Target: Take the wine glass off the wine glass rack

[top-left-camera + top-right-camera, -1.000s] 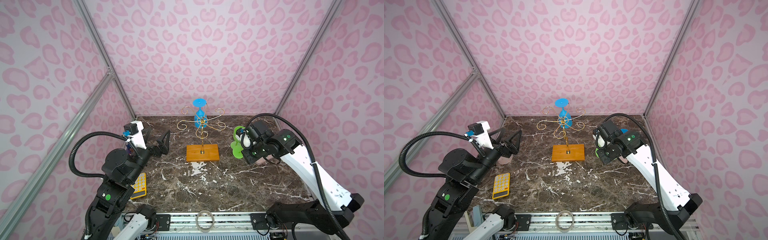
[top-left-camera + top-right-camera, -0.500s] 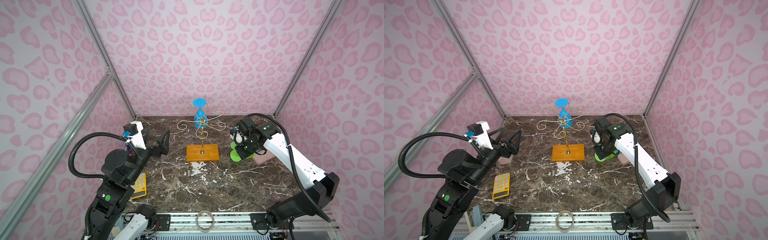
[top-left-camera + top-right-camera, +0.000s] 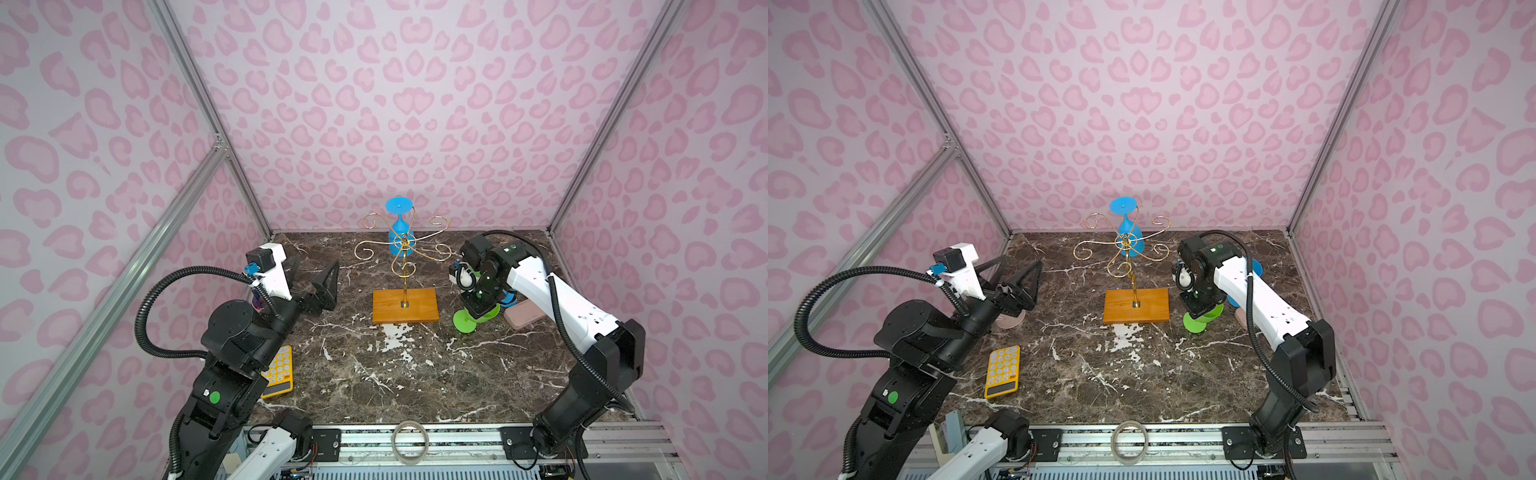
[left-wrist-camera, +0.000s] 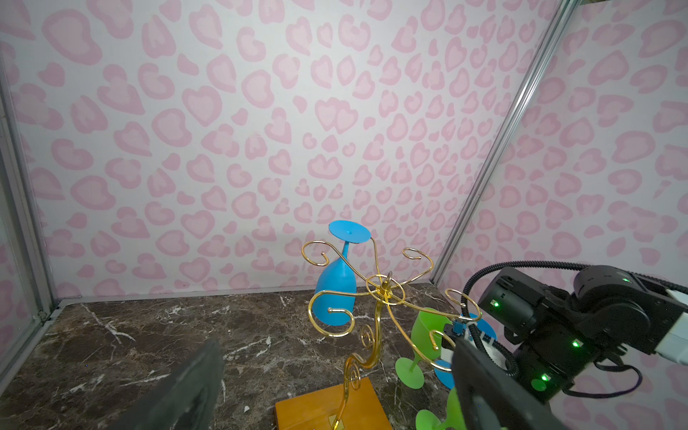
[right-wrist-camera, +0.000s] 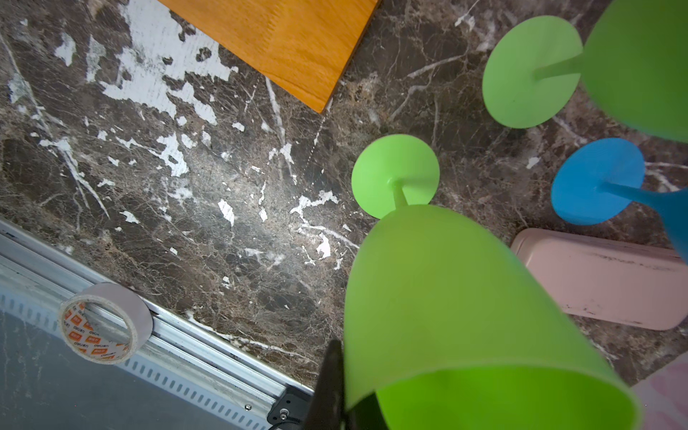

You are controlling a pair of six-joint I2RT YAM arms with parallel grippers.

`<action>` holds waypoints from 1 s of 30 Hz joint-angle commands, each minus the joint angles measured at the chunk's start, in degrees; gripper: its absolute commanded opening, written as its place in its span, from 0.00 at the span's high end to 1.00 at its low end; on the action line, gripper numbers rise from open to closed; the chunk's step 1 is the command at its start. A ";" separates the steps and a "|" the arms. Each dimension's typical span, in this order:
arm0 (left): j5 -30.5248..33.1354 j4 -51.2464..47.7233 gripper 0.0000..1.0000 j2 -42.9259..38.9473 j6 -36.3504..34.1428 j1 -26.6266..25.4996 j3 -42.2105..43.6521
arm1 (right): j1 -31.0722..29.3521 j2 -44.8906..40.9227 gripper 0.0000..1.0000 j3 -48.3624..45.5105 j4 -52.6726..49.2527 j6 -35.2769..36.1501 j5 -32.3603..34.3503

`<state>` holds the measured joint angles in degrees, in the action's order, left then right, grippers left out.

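Nearly done: right pincer (image 3: 478,308) clamped on the green wine glass (image 5: 465,298) rim, foot seemingly on the tabletop (image 3: 415,374) below it, clear of the wine glass rack (image 3: 405,305) beside it. Left pincer (image 3: 311,270) gaping, idle. Only release left.

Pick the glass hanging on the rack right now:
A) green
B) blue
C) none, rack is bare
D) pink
B: the blue wine glass hangs foot-up from the gold arms of the wine glass rack, seen in both top views and the left wrist view.
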<state>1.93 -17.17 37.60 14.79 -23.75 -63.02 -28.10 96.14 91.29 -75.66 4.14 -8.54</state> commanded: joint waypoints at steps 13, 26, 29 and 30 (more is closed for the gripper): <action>-0.46 1.59 0.03 0.19 -1.72 0.02 -0.08 | 0.47 3.69 1.00 0.21 -1.25 0.43 1.50; -0.53 1.57 0.03 0.80 -1.40 0.01 -0.26 | 1.36 1.73 0.79 3.45 -0.72 0.08 2.25; -0.12 1.70 0.03 0.85 -1.16 0.02 -0.26 | 1.61 1.19 0.79 4.15 -0.97 -0.01 2.38; 0.11 1.70 0.04 0.89 -1.08 0.02 -0.26 | 1.69 0.72 0.79 4.37 -1.00 -0.05 2.30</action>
<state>1.72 -17.17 38.44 13.50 -23.75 -63.02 -26.61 97.41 95.13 -76.16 4.10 -6.26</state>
